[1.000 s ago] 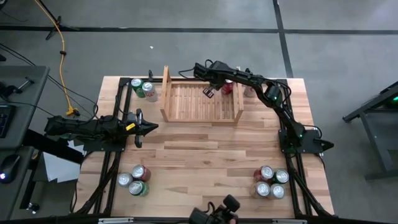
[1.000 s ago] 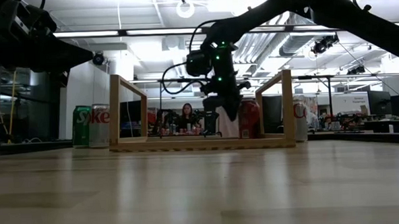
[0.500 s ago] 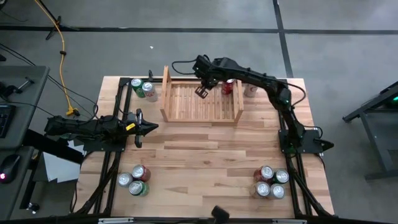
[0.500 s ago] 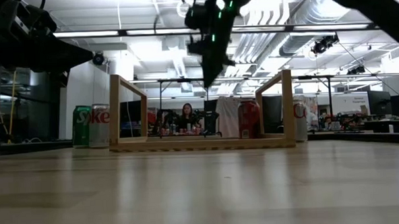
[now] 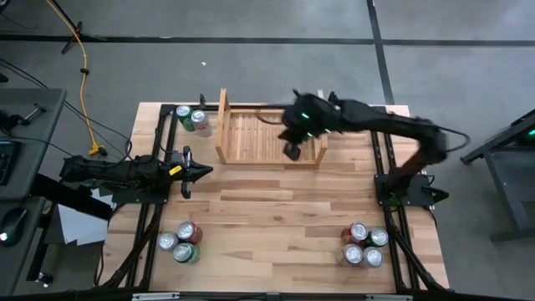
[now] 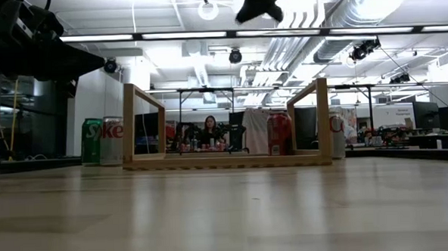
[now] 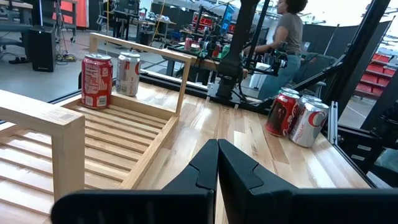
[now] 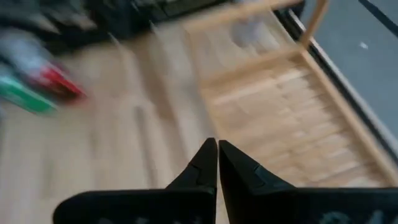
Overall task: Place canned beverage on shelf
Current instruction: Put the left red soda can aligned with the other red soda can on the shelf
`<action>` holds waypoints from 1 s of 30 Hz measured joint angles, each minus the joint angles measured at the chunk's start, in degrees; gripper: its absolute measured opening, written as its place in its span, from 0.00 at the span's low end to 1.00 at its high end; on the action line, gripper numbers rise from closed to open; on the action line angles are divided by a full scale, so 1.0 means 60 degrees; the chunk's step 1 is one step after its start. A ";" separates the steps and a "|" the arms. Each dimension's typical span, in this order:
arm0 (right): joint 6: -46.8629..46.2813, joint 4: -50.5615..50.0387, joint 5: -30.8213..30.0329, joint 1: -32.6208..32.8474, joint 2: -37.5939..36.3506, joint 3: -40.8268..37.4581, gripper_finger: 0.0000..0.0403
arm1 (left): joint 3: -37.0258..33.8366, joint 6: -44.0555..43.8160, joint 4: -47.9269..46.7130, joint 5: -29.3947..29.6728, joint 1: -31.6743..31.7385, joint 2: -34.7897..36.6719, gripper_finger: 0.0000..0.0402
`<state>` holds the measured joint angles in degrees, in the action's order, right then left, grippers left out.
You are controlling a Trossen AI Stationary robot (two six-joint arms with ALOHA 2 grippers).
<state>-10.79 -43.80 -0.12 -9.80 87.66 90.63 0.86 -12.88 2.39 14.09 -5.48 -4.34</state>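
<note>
The shelf [image 5: 259, 138] is a low pale wooden rack at the table's far middle. It also shows in the low view [image 6: 225, 162] and in the left wrist view [image 7: 118, 134]. A red can [image 6: 280, 133] stands upright on its base on the slats at the shelf's right end [image 7: 97, 80]; the right arm hides it in the high view. My right gripper [image 5: 292, 151] is shut and empty, high above the shelf's near right part [image 6: 260, 3]. My left gripper [image 5: 206, 170] is shut and empty, well above the table left of the shelf.
A silver can [image 7: 129, 73] stands just outside the shelf's right side board. A green and a silver can [image 5: 191, 119] stand left of the shelf. Can clusters stand at the near left [image 5: 181, 242] and near right [image 5: 364, 244]. People show in the room behind.
My right gripper has risen from beside the red can inside the shelf to high above it and has moved toward the table's near edge, over the shelf's near right part. The red can has stayed standing on the slats.
</note>
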 joint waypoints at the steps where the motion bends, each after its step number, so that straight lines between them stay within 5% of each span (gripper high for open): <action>1: -0.0449 0.0467 0.0000 0.0219 -0.0549 -0.0532 0.00 | 0.0000 0.0000 0.0012 0.0000 0.0000 0.0000 0.01; 9: -0.2199 0.4422 -0.1181 0.1836 -0.3797 -0.3054 0.00 | 0.0000 -0.1500 0.1559 0.0000 -0.0003 0.0000 0.01; 17: -0.2120 0.4410 -0.1664 0.2222 -0.4873 -0.3549 0.00 | 0.0153 -0.2145 0.3709 0.1670 -0.0003 -0.0012 0.01; 22: -0.1611 0.4313 -0.1707 0.2153 -0.4871 -0.3549 0.00 | 0.1950 -0.2715 0.2251 0.1741 0.0001 -0.0924 0.11; 30: -0.1372 0.3620 -0.1814 0.1510 -0.4885 -0.3549 0.00 | 0.7526 -0.2149 -0.3155 -0.0156 0.0001 -0.4195 0.48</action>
<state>-19.03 -22.08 -11.00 -0.74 58.35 69.34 46.02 -25.78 -16.53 13.15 -5.48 -29.51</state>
